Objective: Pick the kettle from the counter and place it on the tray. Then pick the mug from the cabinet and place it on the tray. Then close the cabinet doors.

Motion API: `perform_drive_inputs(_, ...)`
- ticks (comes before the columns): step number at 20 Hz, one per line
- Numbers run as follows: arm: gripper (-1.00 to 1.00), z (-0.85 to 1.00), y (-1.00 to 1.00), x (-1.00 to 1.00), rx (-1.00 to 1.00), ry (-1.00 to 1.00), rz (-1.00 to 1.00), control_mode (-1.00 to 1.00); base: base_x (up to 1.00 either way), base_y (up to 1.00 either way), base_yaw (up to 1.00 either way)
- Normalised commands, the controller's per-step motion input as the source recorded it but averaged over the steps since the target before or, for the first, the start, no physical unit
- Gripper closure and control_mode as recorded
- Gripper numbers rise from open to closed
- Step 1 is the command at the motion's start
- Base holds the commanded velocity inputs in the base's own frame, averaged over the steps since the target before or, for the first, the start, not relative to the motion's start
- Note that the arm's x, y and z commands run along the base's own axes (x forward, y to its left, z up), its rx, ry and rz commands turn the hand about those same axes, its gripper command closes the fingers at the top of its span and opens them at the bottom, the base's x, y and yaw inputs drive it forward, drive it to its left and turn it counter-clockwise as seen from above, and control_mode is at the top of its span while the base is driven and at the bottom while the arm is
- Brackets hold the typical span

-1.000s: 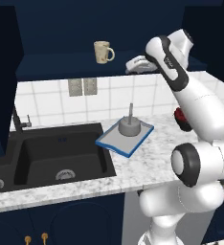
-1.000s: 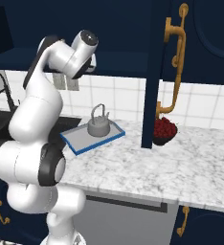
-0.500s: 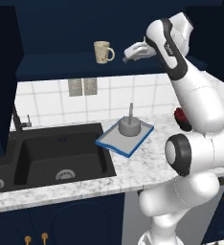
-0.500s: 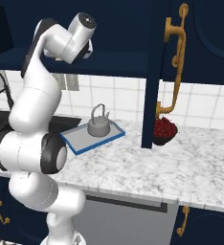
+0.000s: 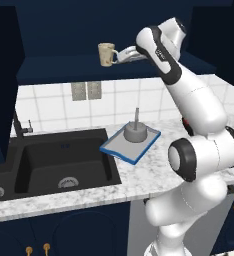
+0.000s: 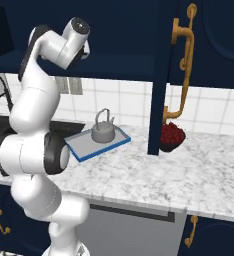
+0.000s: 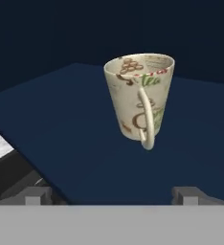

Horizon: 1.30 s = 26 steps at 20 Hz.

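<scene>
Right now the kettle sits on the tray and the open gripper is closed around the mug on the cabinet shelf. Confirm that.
Not quite. The kettle is on the tray, but the hand view shows the gripper open and short of the mug, which stands free on the cabinet shelf.

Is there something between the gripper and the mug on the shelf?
No. In the hand view only bare navy shelf lies between the open gripper and the mug, whose handle faces the jaws.

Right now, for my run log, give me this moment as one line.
stage: reaching for mug | kettle: on tray | mug: upright on cabinet shelf | tool: open, beside mug | doors: open
</scene>
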Motion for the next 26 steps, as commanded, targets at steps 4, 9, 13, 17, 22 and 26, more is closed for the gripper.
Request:
perform_drive_inputs(4, -1.00, 0.00, 0.01, 0.33, 0.00, 0.00, 0.00, -1.00, 0.00, 0.00, 0.00)
perform_drive_inputs(9, -1.00, -0.01, 0.19, 0.19, 0.00, -0.01, 0.01, -1.00, 0.00, 0.00, 0.00)
perform_drive_inputs(13, -1.00, -0.01, 0.03, 0.23, 0.00, 0.00, 0.04, -1.00, 0.00, 0.00, 0.00)
perform_drive_inputs(17, -1.00, -0.06, 0.00, 0.18, 0.00, 0.00, 0.05, -1.00, 0.00, 0.00, 0.00)
perform_drive_inputs(22, -1.00, -0.16, 0.00, 0.23, 0.02, -0.01, 0.07, -1.00, 0.00, 0.00, 0.00)
perform_drive_inputs(26, -1.00, -0.12, 0.00, 0.35, 0.05, -0.02, 0.06, -1.00, 0.00, 0.00, 0.00)
